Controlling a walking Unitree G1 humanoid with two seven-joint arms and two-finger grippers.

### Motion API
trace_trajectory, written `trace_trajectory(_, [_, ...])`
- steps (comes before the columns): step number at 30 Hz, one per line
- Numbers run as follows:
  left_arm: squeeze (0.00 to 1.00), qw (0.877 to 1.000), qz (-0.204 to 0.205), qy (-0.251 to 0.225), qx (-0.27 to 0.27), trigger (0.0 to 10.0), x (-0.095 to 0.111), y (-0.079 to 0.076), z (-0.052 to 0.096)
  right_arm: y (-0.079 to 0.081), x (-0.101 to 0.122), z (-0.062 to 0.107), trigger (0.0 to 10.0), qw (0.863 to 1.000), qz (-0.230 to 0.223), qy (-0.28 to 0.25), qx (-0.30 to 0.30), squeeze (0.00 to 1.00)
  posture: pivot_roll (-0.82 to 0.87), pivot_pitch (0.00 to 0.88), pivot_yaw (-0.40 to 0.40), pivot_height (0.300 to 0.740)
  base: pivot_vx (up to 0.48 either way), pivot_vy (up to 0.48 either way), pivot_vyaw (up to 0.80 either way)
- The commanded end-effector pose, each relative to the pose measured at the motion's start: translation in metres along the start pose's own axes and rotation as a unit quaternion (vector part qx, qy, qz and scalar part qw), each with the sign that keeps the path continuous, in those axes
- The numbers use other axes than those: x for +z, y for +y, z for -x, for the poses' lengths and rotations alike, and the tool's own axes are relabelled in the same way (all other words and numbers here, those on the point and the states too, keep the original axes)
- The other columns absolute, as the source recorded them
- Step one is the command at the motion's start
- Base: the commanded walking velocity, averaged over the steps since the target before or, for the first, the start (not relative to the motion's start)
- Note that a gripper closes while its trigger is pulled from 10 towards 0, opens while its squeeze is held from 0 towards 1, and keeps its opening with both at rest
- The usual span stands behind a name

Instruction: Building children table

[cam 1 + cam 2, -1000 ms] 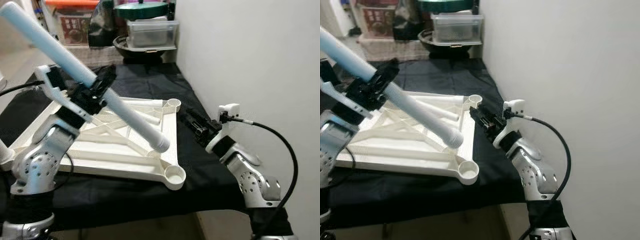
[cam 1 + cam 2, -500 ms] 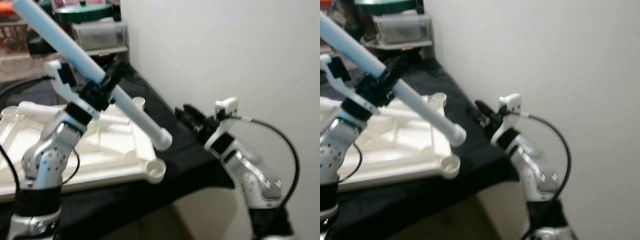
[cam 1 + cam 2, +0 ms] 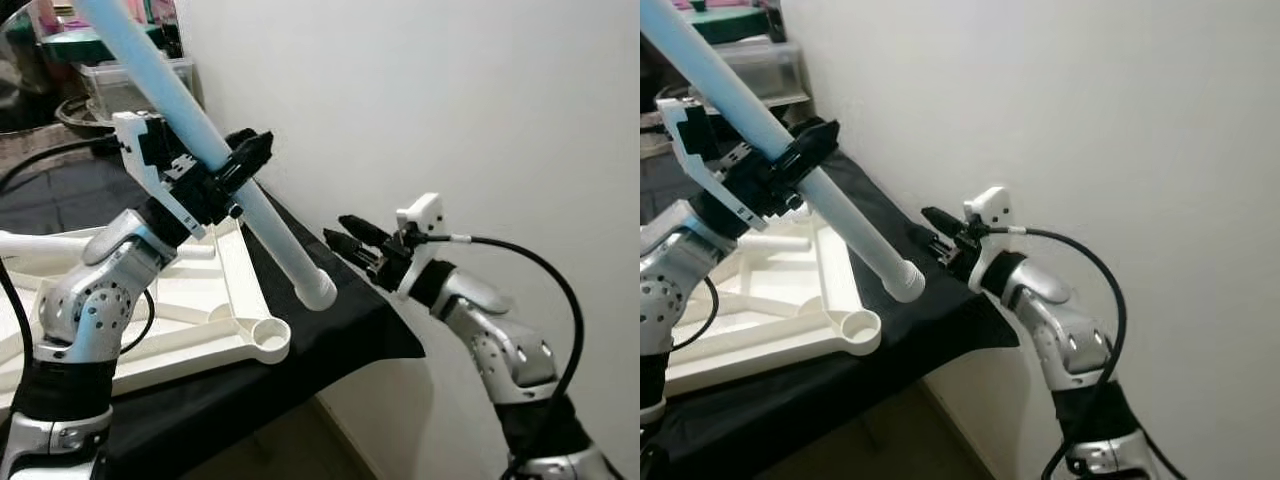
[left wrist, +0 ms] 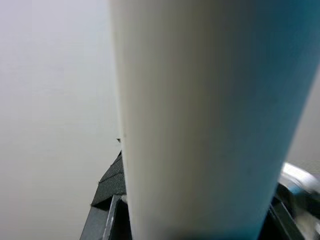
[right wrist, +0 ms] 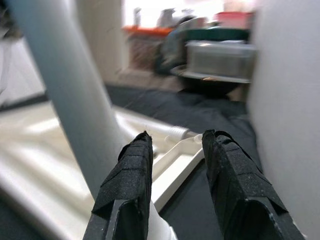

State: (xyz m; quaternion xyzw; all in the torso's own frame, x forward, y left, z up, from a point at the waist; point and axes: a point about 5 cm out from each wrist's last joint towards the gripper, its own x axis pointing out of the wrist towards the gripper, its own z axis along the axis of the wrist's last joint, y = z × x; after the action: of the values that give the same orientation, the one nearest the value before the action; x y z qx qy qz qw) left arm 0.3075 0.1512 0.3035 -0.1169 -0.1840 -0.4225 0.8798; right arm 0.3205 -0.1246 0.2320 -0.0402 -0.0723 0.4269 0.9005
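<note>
Gripping a long white table leg (image 3: pixel 200 140) partway along its length, the left gripper (image 3: pixel 235 170) has its black fingers pinched around the tube, holding it up off the work surface. The leg slants steeply, upper end running out past the top of the head views, lower ridged end (image 3: pixel 316 292) hanging in the air above the near right corner of the tabletop frame (image 3: pixel 235 300), not touching it. The frame lies flat, underside up, on a black cloth (image 3: pixel 340 320) that covers the table; a round corner socket (image 3: pixel 268 338) sits at its near corner, just below and left of the leg's free end. Ribs cross the frame's inside.

The right gripper (image 3: pixel 345 238) is raised at the table's right edge, close to the white wall (image 3: pixel 450 100), pointing toward the leg's lower end but apart from it. In the right wrist view its two fingers (image 5: pixel 125 185) are spread with nothing between them; the leg passes just beside one finger and the frame edge shows beyond.

In the left wrist view the leg (image 4: pixel 200 115) is close up against the pale wall.

Behind, at the far end, a clear plastic bin (image 3: pixel 135 80) and other stored clutter sit blurred.
</note>
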Motion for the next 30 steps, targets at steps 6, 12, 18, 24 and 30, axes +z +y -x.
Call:
trace_trajectory(6, [0.0,0.999,-0.026,0.025,-0.022,10.0,-0.005,0.003,-0.015,-0.002,0.002,-0.003,10.0,0.998,0.018,0.035,0.05,0.0,0.06,0.0,-0.037,0.74,0.0,0.0,0.0])
trace_trajectory(12, [0.0,0.998,-0.03,0.03,-0.04,10.0,-0.013,0.001,-0.03,0.002,0.002,-0.008,10.0,0.994,0.006,0.061,0.091,0.0,0.06,0.0,-0.035,0.74,0.0,0.0,0.0])
trace_trajectory(18, [0.0,0.998,-0.028,0.017,-0.05,10.0,-0.013,-0.001,-0.044,0.007,-0.006,-0.022,10.0,0.991,-0.002,0.081,0.105,1.0,0.06,0.0,-0.034,0.74,0.0,0.0,0.0])
trace_trajectory(24, [0.0,0.998,-0.023,0.004,-0.054,10.0,-0.012,-0.003,-0.053,0.012,-0.007,-0.034,10.0,0.991,-0.004,0.082,0.109,0.0,0.06,0.0,-0.033,0.74,0.0,0.0,0.0])
trace_trajectory(30, [0.0,0.998,-0.023,-0.003,-0.057,10.0,-0.013,-0.002,-0.058,0.011,-0.006,-0.046,10.0,0.992,-0.004,0.091,0.093,0.0,0.06,0.0,-0.032,0.74,0.0,0.0,0.0])
